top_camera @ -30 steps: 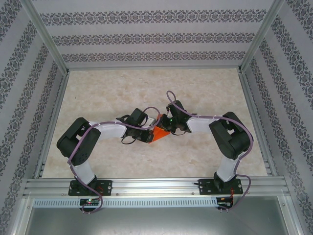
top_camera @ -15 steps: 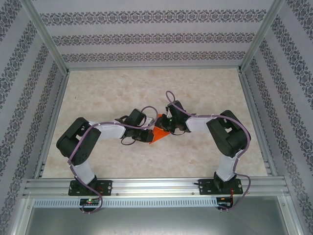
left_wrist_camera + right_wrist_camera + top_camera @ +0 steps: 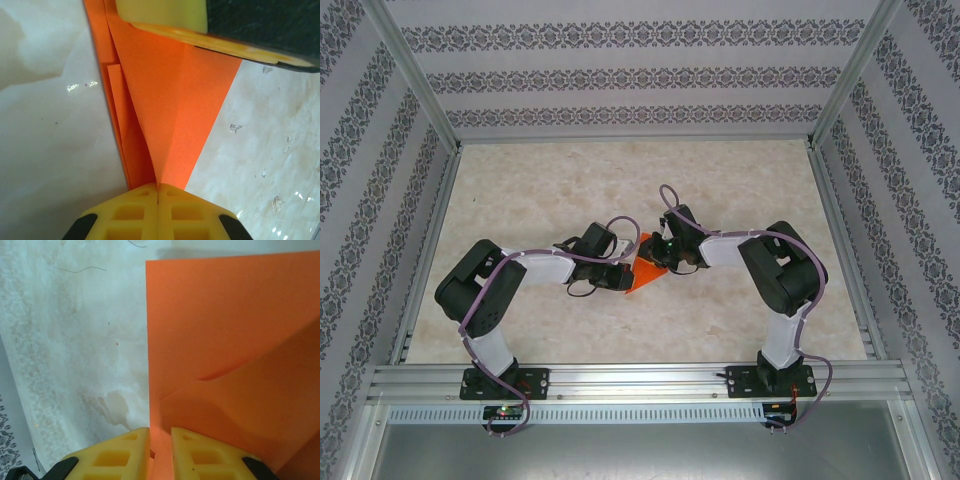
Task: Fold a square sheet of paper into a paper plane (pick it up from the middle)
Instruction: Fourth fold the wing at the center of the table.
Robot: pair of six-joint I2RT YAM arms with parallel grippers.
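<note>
The creased orange sheet of paper [image 3: 642, 277] sits mid-worktop [image 3: 540, 190] between both arms. From the left, the left end effector [image 3: 158, 190] is pinched tight together on a fold. From the right, the right end effector [image 3: 160, 440] straddles the paper's edge, fingers partly open.

This is a robotics lab cell, with aluminium frame [image 3: 418, 85], patterned wall panels [image 3: 630, 75] and marble-look tabletop [image 3: 540, 190].

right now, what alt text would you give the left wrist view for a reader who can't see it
Folded orange paper, pinched in the shut left gripper at the bottom edge, fans upward over a pale marbled table. A yellow pad of the right gripper covers its far end at the top.
</note>
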